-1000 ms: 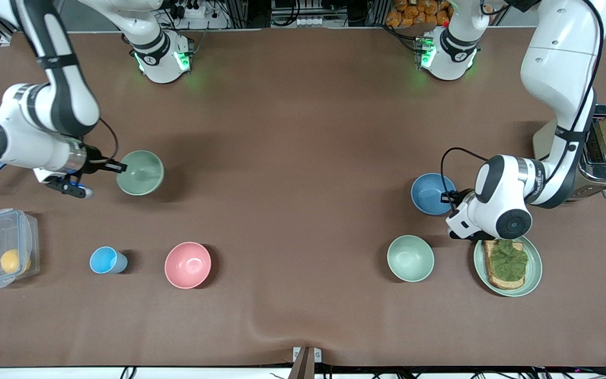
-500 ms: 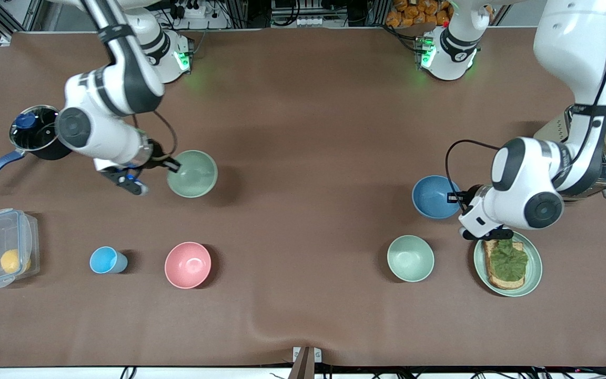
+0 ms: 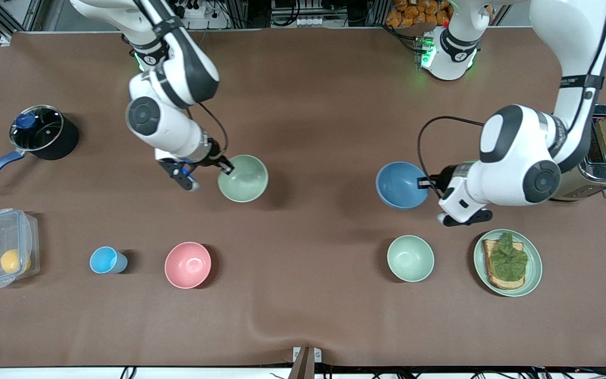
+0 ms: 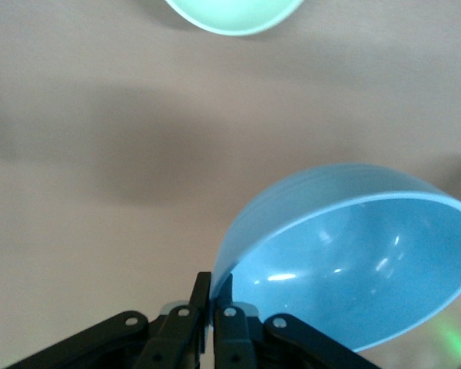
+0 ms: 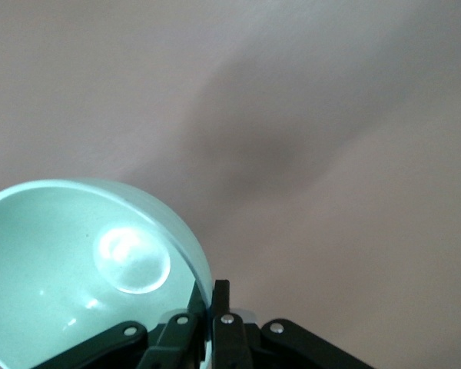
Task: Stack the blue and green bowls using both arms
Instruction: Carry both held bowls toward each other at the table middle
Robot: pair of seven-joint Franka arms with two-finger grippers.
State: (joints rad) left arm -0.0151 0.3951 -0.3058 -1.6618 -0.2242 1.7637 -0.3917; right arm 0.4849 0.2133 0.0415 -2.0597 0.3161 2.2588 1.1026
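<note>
My right gripper (image 3: 225,167) is shut on the rim of the green bowl (image 3: 243,179) and holds it up over the table's middle part, toward the right arm's end. In the right wrist view the fingers (image 5: 221,300) pinch the green bowl's (image 5: 77,261) wall. My left gripper (image 3: 425,183) is shut on the rim of the blue bowl (image 3: 400,184) and holds it above the table, toward the left arm's end. In the left wrist view the fingers (image 4: 203,296) clamp the blue bowl's (image 4: 353,261) edge. The two bowls are well apart.
A paler mint bowl (image 3: 410,258) and a plate (image 3: 535,268) with toast lie nearer the camera than the blue bowl. A toaster (image 3: 605,158) stands beside the left arm. A pink bowl (image 3: 188,265), light-blue cup (image 3: 105,260), plastic box (image 3: 3,247) and pot (image 3: 42,131) sit toward the right arm's end.
Both arms have carried their bowls toward the table's middle. The right arm swept far with the green bowl and uncovered the pot. The blue bowl has risen and shifted inward.
</note>
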